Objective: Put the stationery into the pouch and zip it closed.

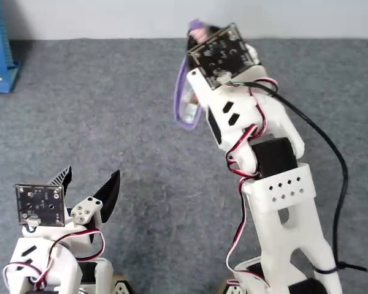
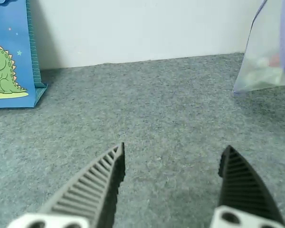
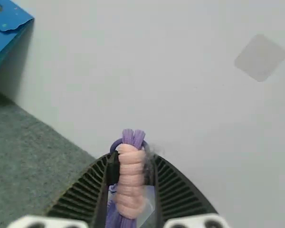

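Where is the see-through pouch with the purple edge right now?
In the high view, the clear plastic pouch with the purple edge hangs from the right gripper, at the far side of the grey table near the white wall.

pouch (image 1: 187,111) mostly hidden behind right arm (image 1: 257,122), contents (image 2: 268,66) blurred, blue bag (image 2: 12,57) cut by edge

Bright, even, diffuse light; soft shadow beside the blue bag (image 2: 12,52)
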### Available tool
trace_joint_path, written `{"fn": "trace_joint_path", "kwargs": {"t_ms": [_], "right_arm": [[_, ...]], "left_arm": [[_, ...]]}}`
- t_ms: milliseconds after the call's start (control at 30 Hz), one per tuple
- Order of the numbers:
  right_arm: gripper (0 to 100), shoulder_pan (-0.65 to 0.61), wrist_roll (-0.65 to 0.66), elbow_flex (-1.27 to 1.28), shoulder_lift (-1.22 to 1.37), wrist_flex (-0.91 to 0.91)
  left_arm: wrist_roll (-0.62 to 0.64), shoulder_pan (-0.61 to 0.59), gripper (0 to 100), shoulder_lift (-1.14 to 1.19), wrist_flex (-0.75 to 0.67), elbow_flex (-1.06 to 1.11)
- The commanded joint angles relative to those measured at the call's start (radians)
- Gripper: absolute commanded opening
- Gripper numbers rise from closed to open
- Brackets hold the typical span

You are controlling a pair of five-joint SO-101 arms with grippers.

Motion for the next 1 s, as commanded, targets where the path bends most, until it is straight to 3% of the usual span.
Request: {"fn": "trace_joint_path", "kwargs": {"t_ms": [0, 167, 567, 800, 967], "right_arm": [[0.7, -0.056, -0.009, -0.086, -0.001, 0.111], [0.7, -0.081, -0.009, -0.06, -0.004, 0.245], [0.7, -0.077, -0.008, -0.044, -0.104, 0.289], [0.7, -0.076, -0.008, -0.046, -0.2, 0.289], [0.7, -0.077, -0.008, -0.049, -0.209, 0.28]], "left_arm": [[0.011, -0.003, 31, -0.005, 0.005, -0.045], [0.011, -0.005, 31, -0.005, 0.005, -0.045], [0.034, -0.008, 31, -0.002, -0.02, -0.042], [0.101, -0.092, 31, 0.018, -0.155, -0.022], [0.1, -0.086, 31, 0.189, -0.23, -0.022]]}}
